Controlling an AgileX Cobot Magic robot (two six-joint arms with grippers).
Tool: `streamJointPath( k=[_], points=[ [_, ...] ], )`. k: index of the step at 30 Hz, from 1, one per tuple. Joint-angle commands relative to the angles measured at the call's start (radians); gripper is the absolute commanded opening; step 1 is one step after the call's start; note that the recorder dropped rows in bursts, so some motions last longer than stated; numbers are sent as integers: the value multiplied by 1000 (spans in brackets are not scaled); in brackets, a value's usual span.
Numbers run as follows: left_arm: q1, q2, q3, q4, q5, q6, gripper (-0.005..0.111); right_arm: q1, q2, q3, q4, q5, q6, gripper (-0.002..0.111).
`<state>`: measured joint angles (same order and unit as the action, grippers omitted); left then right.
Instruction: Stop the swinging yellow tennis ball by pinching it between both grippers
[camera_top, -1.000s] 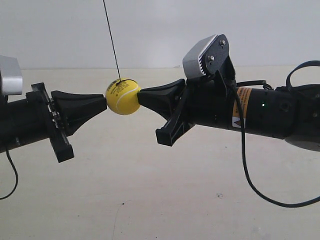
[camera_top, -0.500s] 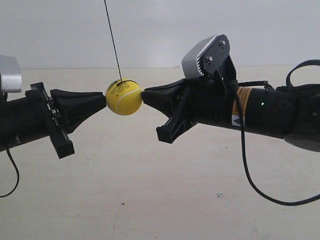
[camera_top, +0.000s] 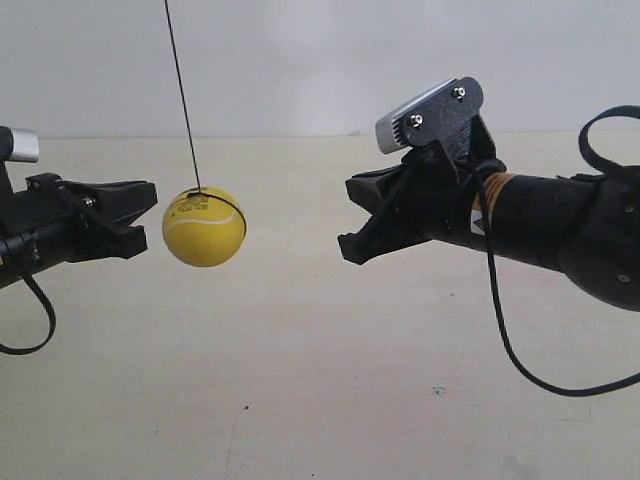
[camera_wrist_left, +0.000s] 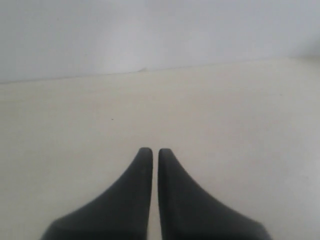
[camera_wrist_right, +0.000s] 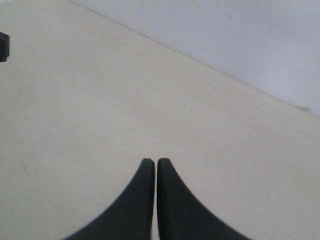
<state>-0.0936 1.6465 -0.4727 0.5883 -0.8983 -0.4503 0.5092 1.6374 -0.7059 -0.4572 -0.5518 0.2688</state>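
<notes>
Half a second before, my two pincers had squeezed the yellow tennis ball (camera_top: 204, 227) between their tips. Both arms had since drawn back. The ball hung free on its string (camera_top: 181, 100) above the worktop (camera_top: 300, 380), just beside the pincer at the exterior view's left (camera_top: 148, 196) and well apart from the other. My left pincer (camera_wrist_left: 151, 151) and right pincer (camera_wrist_right: 151, 161) were closed on nothing. The string slanted, so I judged the ball loose again.
</notes>
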Motion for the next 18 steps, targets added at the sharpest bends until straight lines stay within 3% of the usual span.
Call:
streamJointPath(
  k=[1,7,12,18],
  points=[
    [3,1,-5,-30,21,-9,5,-1,-1,-4,47,25,-47,0],
    [3,1,-5,86,-67,-48,5,-1,-1,-4,-31,17,1,0],
    [3,1,-5,270,-236,-78,5,-1,-19,-4,-306,-78,181,0],
    [12,-12,-5,284,-229,-96,5,-1,-133,-5,-477,-77,343,0]
  ],
)
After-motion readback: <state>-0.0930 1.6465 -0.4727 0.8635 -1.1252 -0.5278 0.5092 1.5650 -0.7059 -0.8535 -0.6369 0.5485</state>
